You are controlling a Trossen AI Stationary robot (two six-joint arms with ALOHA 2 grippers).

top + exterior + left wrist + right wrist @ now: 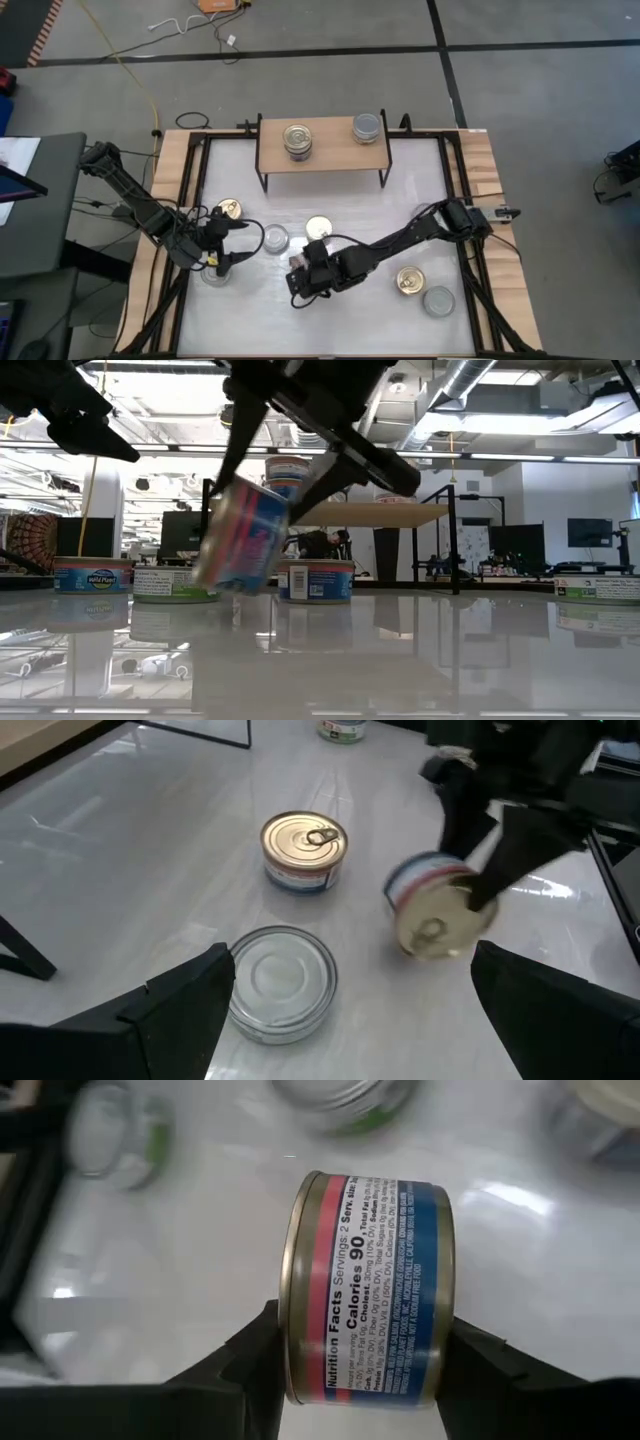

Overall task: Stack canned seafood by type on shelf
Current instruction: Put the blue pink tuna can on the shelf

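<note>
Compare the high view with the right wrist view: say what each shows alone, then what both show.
Only the high view: the shelf with a gold-lid stack and a grey-lid can on it, the left claw open near a gold-lid can, and two cans at the table's right.

Only the right wrist view: the held can's blue and red label with nutrition facts, the can tilted on its side between the right claw's fingers.

Both: the right claw around that can, and the white table.
</note>
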